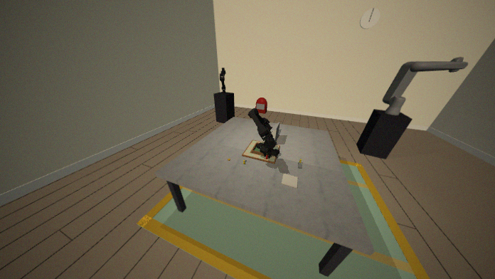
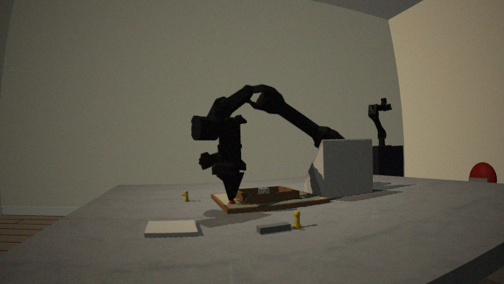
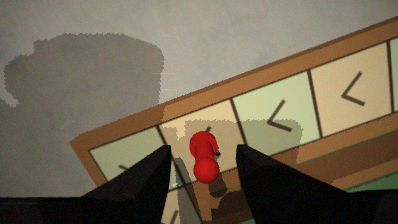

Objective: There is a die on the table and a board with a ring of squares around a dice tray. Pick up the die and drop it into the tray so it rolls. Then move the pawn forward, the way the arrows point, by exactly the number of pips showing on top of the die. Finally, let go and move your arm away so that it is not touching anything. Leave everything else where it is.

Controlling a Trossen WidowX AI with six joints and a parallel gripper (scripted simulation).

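Observation:
The red pawn (image 1: 267, 156) (image 2: 232, 202) (image 3: 204, 150) stands on a cream square beside the green corner square of the board (image 1: 249, 151) (image 2: 268, 208) (image 3: 200, 101). My gripper (image 1: 267, 155) (image 2: 232, 199) (image 3: 203, 152) is open and low around the pawn, with a gap on both sides of it in the wrist view. The white die (image 2: 263, 190) lies in the brown dice tray (image 2: 268, 197); its top pips cannot be read. Dark arrows mark the squares. The tray is mostly out of the wrist view.
A yellow figure (image 1: 300, 161) (image 2: 297, 219) stands by a grey block (image 1: 300, 165) (image 2: 273, 228). Another yellow figure (image 1: 244, 162) (image 2: 186, 196) stands on the board's other side. A white slab (image 1: 289, 181) (image 2: 171, 228) lies in front. A tall grey block (image 2: 347, 166) stands near the arm's base.

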